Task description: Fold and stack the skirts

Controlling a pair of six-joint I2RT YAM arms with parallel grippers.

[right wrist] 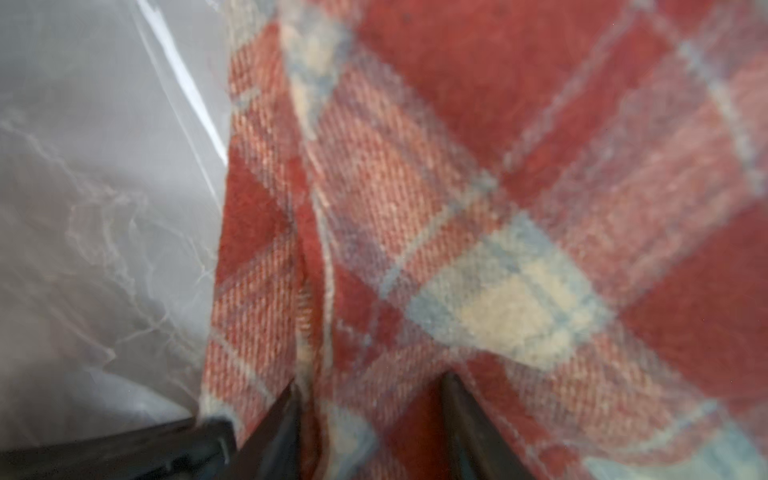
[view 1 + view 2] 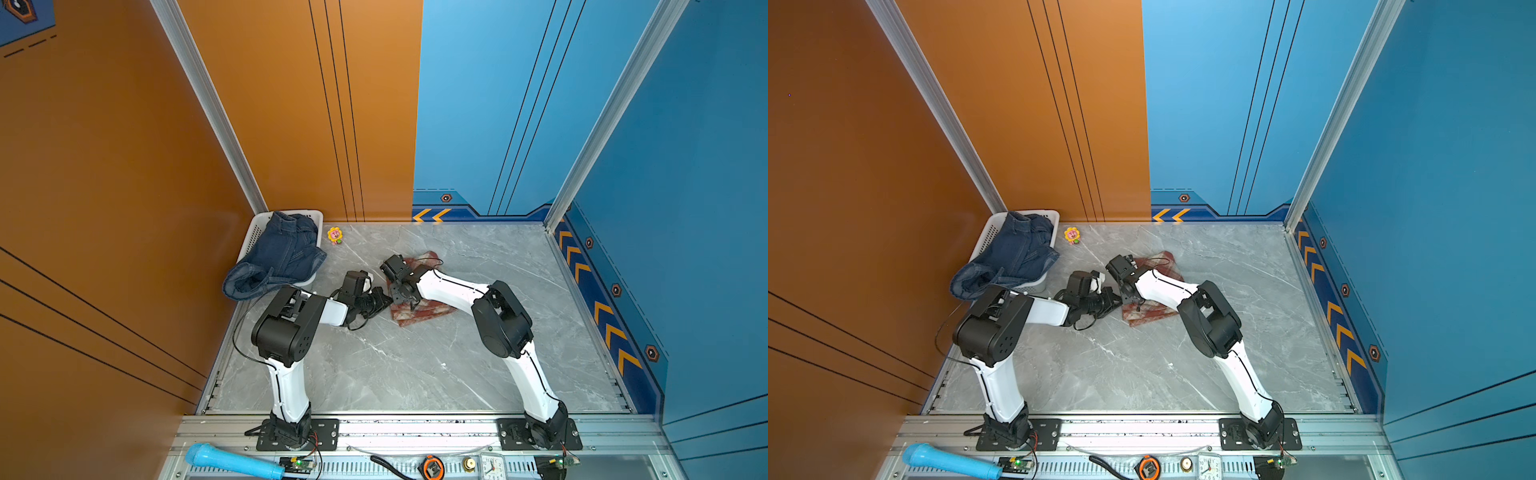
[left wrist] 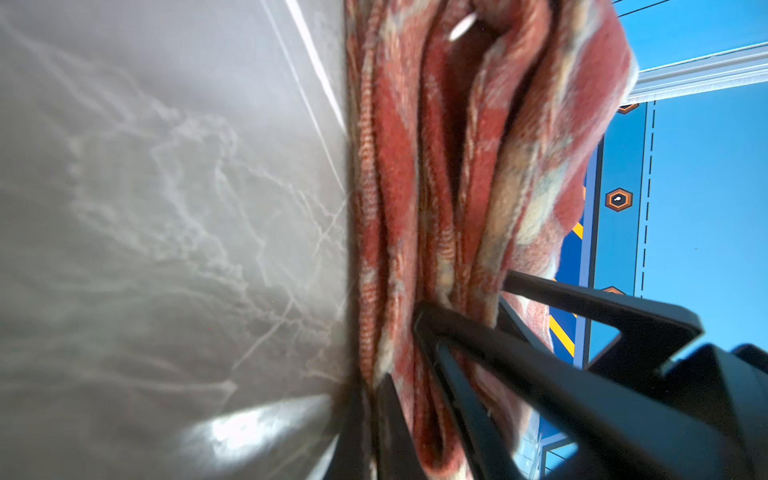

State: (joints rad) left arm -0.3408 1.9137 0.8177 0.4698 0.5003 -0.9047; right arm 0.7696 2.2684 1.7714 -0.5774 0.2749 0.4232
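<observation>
Left wrist view: the left pincer is clamped on layers at the folded edge of the red, cream and tan plaid skirt, which lies on the grey marble desk. Right wrist view — the right pincer has its jaws apart, tips down on the same plaid. In both top views the skirt sits mid-frame between the two arms, while dark blue denim drapes over the white perforated basket at the desk's upper left corner — well apart from it.
</observation>
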